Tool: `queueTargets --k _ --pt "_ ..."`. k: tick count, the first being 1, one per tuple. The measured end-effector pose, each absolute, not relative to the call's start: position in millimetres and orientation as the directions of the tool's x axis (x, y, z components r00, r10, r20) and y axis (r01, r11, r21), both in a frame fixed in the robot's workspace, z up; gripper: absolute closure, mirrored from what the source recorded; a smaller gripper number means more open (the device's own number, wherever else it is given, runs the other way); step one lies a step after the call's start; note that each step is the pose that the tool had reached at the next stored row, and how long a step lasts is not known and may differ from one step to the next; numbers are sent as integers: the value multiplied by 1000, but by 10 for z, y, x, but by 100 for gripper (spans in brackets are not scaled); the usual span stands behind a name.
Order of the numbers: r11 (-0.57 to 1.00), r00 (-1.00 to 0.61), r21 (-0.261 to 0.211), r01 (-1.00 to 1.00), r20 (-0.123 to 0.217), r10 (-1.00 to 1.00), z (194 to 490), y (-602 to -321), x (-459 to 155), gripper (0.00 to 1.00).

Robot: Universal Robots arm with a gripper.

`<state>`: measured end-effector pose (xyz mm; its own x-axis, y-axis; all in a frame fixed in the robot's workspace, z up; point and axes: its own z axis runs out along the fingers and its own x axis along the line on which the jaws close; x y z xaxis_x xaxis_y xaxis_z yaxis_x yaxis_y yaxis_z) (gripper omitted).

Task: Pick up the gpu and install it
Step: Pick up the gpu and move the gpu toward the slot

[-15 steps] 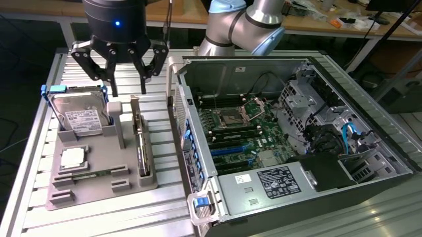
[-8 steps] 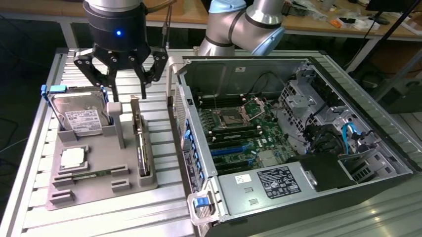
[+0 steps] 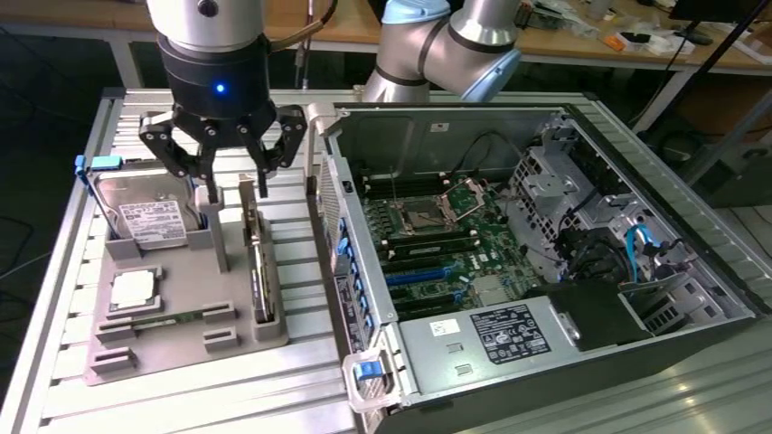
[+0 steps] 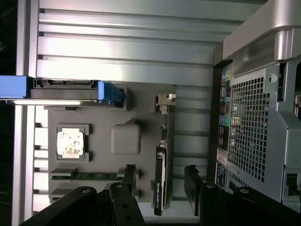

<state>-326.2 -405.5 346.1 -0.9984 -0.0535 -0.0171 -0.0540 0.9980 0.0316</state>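
The gpu (image 3: 260,271) is a thin dark card standing on edge in a slot of the grey holder tray (image 3: 181,348), its metal bracket at the far end. My gripper (image 3: 235,192) hangs open just above that end of the card. In the wrist view the gpu (image 4: 161,188) runs edge-on between the two black fingers (image 4: 129,176), which stand on either side of it without touching. Nothing is held. The open computer case (image 3: 675,316) lies to the exterior view's right of the tray, its green motherboard (image 3: 440,240) with blue and black slots exposed.
On the tray also sit a silver hard drive (image 3: 145,220) with a blue connector, a square CPU chip (image 3: 133,287) and a memory stick (image 3: 157,318). The case's perforated rear wall (image 4: 251,127) stands close beside the tray. Everything rests on a ribbed aluminium table (image 3: 241,389).
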Motion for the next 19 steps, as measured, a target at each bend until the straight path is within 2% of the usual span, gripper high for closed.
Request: queueTargets --k 19 --pt "998 -999 32 -54 -5 -54 3153 -4184 -3245 46"
